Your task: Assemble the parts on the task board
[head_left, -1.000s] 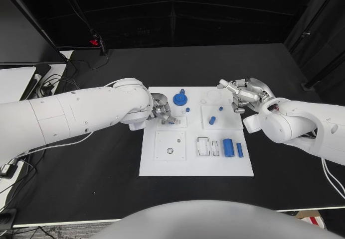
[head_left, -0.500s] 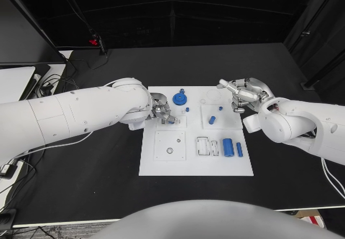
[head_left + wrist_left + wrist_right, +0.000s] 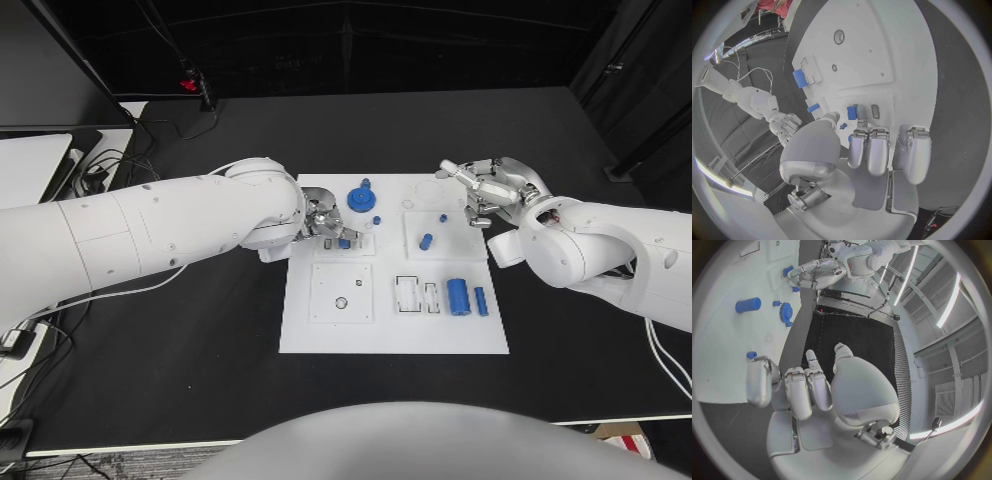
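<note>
1. Head view: the white task board (image 3: pixel 392 300) lies at the centre of the black table (image 3: pixel 173 380). The left hand (image 3: pixel 326 222) is seen over the board's ten o'clock corner, its fingers open beside a small blue peg (image 3: pixel 343 243). A blue gear (image 3: pixel 362 198) stands at twelve o'clock, a blue cylinder (image 3: pixel 457 296) at four o'clock. The right hand (image 3: pixel 488 192) is held at the board's two o'clock corner, fingers loosely curled; whether anything is pinched cannot be told.
2. Left wrist view: the left hand's fingers (image 3: pixel 879 151) are spread just above the board, the blue peg (image 3: pixel 852 112) at their tips.
3. Right wrist view: the right hand's fingers (image 3: pixel 804 390) are bent together over the board's edge, a small blue part (image 3: pixel 751 355) beside them; contact cannot be told.
</note>
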